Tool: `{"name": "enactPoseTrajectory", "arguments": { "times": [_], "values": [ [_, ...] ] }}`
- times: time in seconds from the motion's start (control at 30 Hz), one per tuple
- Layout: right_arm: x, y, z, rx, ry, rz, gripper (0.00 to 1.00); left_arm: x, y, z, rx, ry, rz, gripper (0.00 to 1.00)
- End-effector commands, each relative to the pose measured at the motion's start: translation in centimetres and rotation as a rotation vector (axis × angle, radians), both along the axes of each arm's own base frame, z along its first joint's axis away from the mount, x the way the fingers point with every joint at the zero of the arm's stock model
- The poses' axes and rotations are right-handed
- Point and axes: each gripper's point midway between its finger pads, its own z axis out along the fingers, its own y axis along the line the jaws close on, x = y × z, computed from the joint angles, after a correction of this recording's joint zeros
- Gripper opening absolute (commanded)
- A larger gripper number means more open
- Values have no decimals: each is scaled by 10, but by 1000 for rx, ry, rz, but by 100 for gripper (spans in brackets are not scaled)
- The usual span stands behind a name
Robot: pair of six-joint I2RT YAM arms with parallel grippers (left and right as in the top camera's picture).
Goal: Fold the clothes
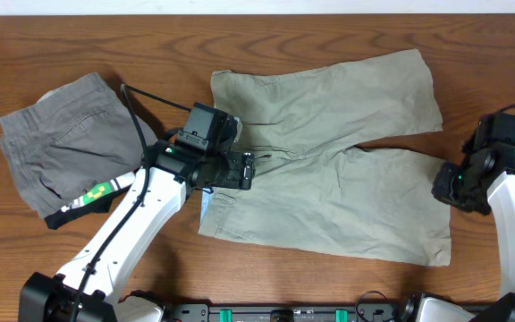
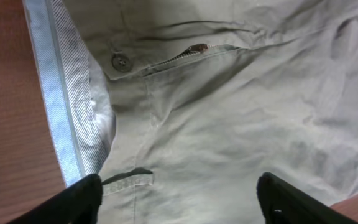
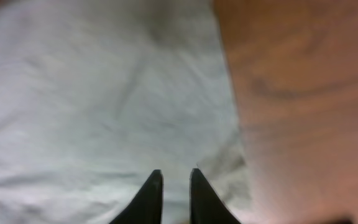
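The clothes are a pale khaki-green pair of shorts (image 1: 347,134), spread flat on the wooden table with both legs pointing right. My left gripper (image 1: 242,170) hovers over the waistband and fly. In the left wrist view it (image 2: 179,196) stands open, fingers (image 2: 73,202) wide apart, with only cloth below. The striped lining (image 2: 67,93), button (image 2: 122,61) and zipper (image 2: 191,51) show there. My right gripper (image 1: 447,186) sits at the right hem of the near leg. In the right wrist view it (image 3: 175,180) is parted by a narrow gap over the cloth (image 3: 92,93), holding nothing.
A darker grey folded pair of shorts (image 1: 61,148) with a black waistband lies at the left. A black cable (image 1: 146,103) loops above the left arm. Bare wood (image 3: 303,112) lies right of the hem. The table's front rail (image 1: 284,313) runs along the bottom.
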Motion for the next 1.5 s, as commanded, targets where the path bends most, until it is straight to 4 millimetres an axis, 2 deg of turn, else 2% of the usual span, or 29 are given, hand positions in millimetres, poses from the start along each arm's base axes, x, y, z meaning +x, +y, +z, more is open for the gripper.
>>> {"name": "enactPoseTrajectory", "arguments": {
  "times": [0.0,0.1,0.2,0.4,0.6,0.77,1.0,1.13,1.27,1.3,1.47],
  "values": [
    [18,10,6,59,-79,83,13,-1,4,-10,30,20,-10,73],
    [23,9,1,60,-81,83,12,-4,5,-22,48,65,-10,67],
    [25,10,-11,82,-43,83,11,-8,5,-37,64,122,-13,67],
    [24,21,-47,178,66,97,9,-14,7,-68,95,231,19,67],
    [23,21,-82,209,160,92,8,-19,4,-96,103,316,16,67],
    [23,15,-104,193,204,84,7,-25,5,-114,114,388,53,68],
    [7,-12,-123,92,304,28,6,-42,-12,-108,5,490,55,66],
    [-6,-42,-122,-1,348,-76,2,-63,-5,-106,39,584,79,55],
    [-21,-61,-119,-40,384,-182,1,-73,0,-104,60,630,84,47],
    [-24,-64,-119,-38,387,-202,1,-75,1,-104,64,639,85,43],
    [-22,-62,-116,12,356,-229,1,-76,1,-97,60,630,84,38]
  ]
}}
